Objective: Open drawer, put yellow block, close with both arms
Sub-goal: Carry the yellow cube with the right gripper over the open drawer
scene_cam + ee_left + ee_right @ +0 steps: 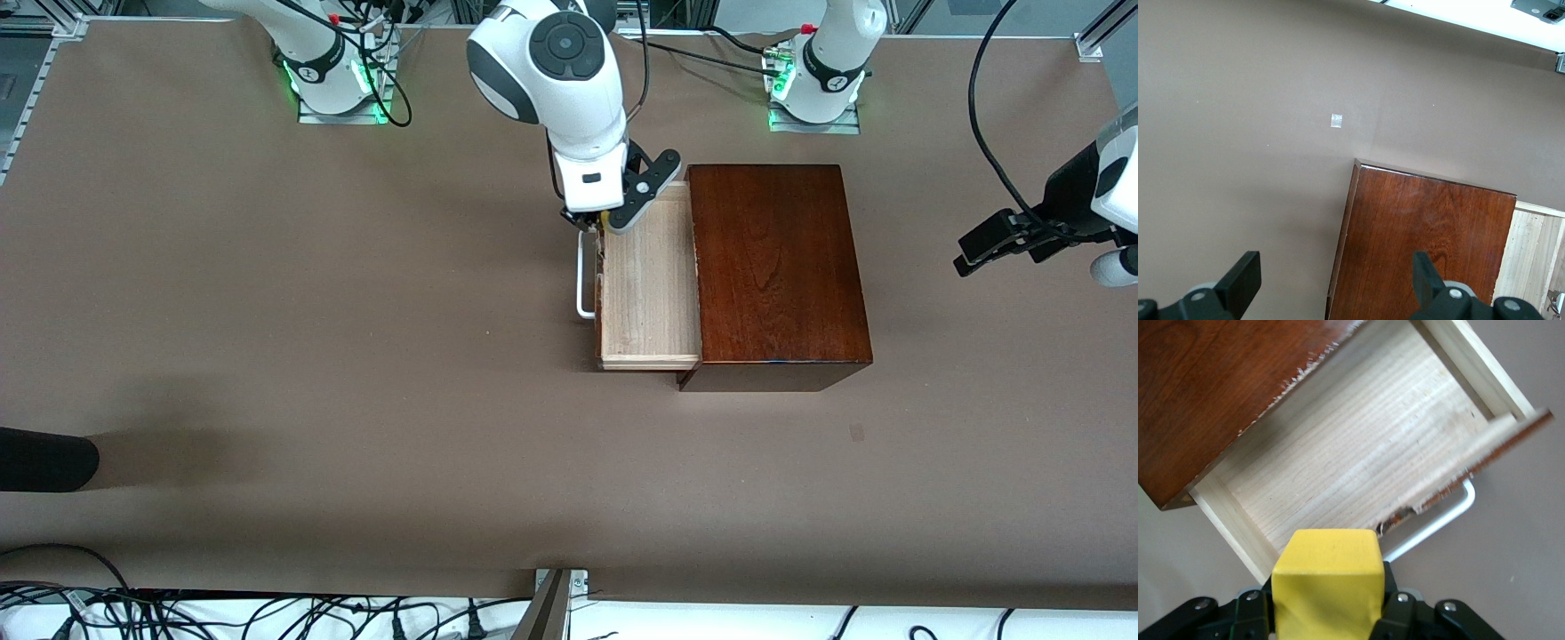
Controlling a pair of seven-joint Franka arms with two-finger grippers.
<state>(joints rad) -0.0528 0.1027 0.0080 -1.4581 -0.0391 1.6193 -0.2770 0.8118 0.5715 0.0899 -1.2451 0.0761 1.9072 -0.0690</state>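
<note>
The right arm reaches in from its base at the top of the front view, and the right gripper (pixel 597 222) hangs over the corner of the open drawer (pixel 647 284) that lies farthest from the front camera, close to the drawer's front panel. Its fingers are clamped on the yellow block (pixel 1327 583). In the right wrist view the block fills the space between the black fingers (pixel 1405 613), and under it lie the drawer's pale floor, one pale side wall and the dark front panel. In the front view only a sliver of yellow shows beneath the gripper.

The drawer stands pulled out of the box (pixel 775 271) toward the right arm's end of the table (pixel 267 338). Its white handle (pixel 583 280) sticks out from the front panel on that same side. The wooden tray has nothing lying in it.

The glossy brown box sits on the table between the two arms' bases and nearer to the front camera than they are.

The left arm waits at its own end of the table. The left gripper (pixel 991 242) hovers in the air over the bare tabletop, well apart from the box. Its fingers (pixel 1245 277) are spread wide and hold nothing. The left wrist view looks down past them onto the box top and a strip of the drawer.
</note>
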